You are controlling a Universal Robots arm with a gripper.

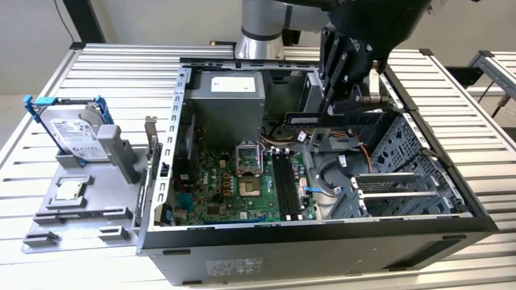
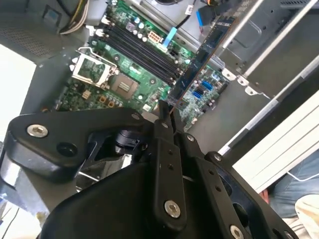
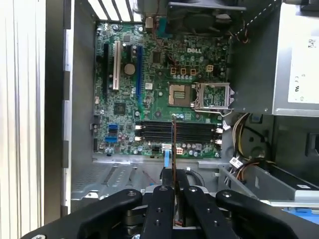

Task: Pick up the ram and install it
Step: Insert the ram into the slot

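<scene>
My gripper [image 1: 340,109] is shut on the ram [image 1: 330,118], a slim dark stick held level above the open computer case [image 1: 322,241], near the case's far right side. In the second wrist view the ram [image 2: 202,57] juts out from between the fingertips of the gripper [image 2: 164,113]. The first wrist view has the ram [image 3: 173,144] edge-on as a thin line rising from the gripper [image 3: 173,175]. It hangs above the motherboard's black memory slots [image 3: 177,132], well clear of them. Those slots [image 1: 286,184] lie lower in the case.
A silver hard drive in a blue frame [image 1: 77,133] and a small square chip [image 1: 69,190] sit on a grey fixture [image 1: 81,211] at the exterior view's left. Inside the case are the power supply [image 1: 229,103], the open CPU socket [image 1: 248,160], loose cables [image 1: 327,181] and a metal drive cage [image 1: 403,181].
</scene>
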